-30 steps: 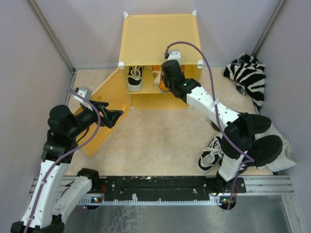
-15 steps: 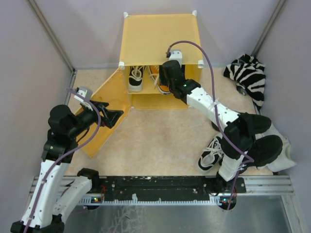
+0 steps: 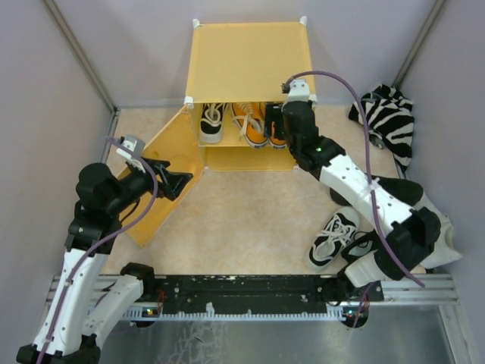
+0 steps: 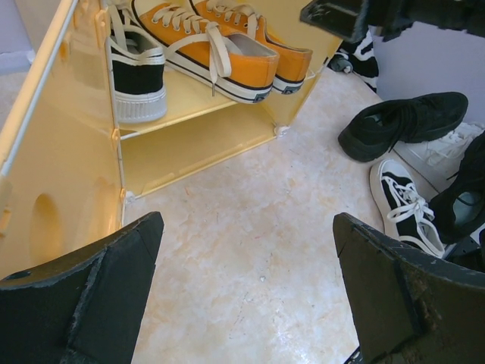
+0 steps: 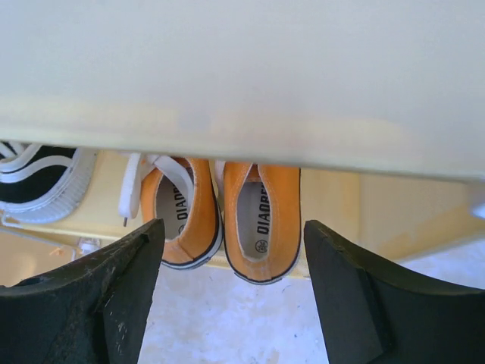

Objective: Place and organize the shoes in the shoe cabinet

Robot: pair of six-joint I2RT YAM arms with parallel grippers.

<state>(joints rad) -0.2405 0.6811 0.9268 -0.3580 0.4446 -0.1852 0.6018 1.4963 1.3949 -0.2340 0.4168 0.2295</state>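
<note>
- Top external view: the left hand is at the left, just beside the open door of the shoe cabinet. In the left wrist view its fingers are wide apart and hold nothing.
- One black-and-white sneaker stands at the left end of the inner shelf.
- Just beside it, the two orange sneakers stand side by side on the same shelf, heels to the front.
- The right hand hovers at the cabinet front, above the orange pair, with its fingers spread and empty.
- A second black-and-white sneaker lies on the table, well apart from the cabinet.
- A zebra-striped cloth lies at the far right.
</note>
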